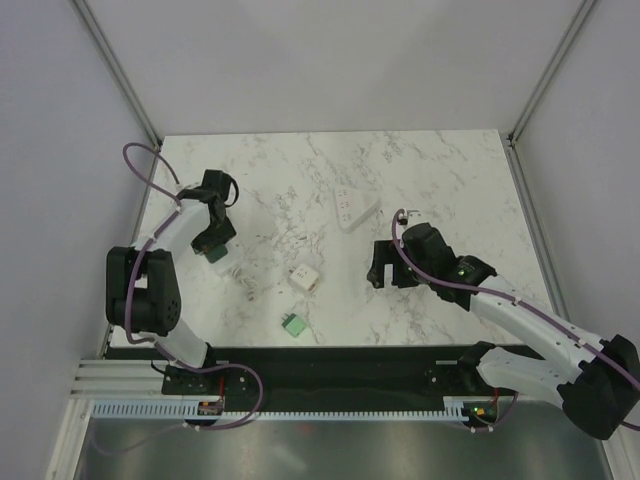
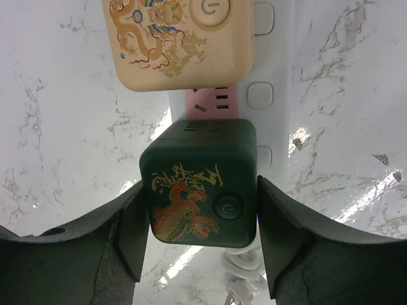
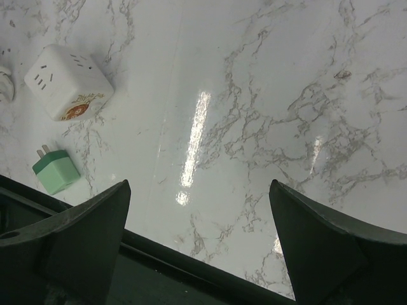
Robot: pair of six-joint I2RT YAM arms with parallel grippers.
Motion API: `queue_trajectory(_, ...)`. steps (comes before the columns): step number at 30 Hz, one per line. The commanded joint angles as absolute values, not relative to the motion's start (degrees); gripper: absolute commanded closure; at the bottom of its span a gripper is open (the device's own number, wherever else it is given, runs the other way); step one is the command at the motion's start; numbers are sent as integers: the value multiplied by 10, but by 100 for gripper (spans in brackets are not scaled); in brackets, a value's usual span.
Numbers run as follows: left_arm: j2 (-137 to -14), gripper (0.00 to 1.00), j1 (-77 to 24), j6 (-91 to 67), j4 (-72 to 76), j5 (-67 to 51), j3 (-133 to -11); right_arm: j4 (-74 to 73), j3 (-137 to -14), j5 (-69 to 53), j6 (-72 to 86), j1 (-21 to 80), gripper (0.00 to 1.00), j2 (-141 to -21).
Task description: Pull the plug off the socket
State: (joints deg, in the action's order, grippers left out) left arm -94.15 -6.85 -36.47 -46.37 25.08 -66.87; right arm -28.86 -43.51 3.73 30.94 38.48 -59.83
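While the right gripper [image 3: 198, 190] hung wide open and empty just past the black near edge of the table [image 1: 450, 180], bare marble lay ahead of it, with a loose mint plug [image 3: 56, 171] and a white cube [image 3: 67, 82] off to its left. Near the left edge, the left gripper [image 2: 202, 210] pressed both flanks of the dark green cube plug [image 2: 200, 184], which sat on the socket [image 2: 275, 60] beside the pink outlet [image 2: 213, 101] with a cream cube [image 2: 178, 38] just beyond; the left wrist view showed this most clearly. Farther out, only the top view showed a second white strip [image 1: 355, 207], with open marble around it.
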Motion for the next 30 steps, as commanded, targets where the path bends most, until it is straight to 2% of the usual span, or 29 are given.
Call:
queue_trajectory(1, -919, 60, -84, -309, -396, 185, -641, -245, -439, 1, 290, 384, 2, -608)
queue_trajectory(3, -898, 65, -102, -295, -389, 189, -631, -218, -439, -52, 284, 384, 2, -616)
queue_trajectory(4, -891, 75, -108, -291, -387, 191, -621, -207, -440, -72, 283, 384, 2, -627)
queue_trajectory(5, -884, 94, -120, -284, -383, 191, -616, -182, -441, -89, 282, 383, 2, -634)
queue_trajectory(6, -877, 98, -126, -282, -383, 192, -612, -168, -442, -128, 281, 383, 2, -642)
queue_trajectory(17, -778, 98, -155, -228, -346, 106, -560, 53, -529, -308, 361, 384, 2, -855)
queue_trajectory(23, -749, 98, -155, -215, -340, 74, -541, 153, -583, -315, 431, 392, 4, -968)
queue_trajectory(30, -744, 98, -154, -207, -331, 53, -530, 135, -722, -320, 452, 414, 6, -1109)
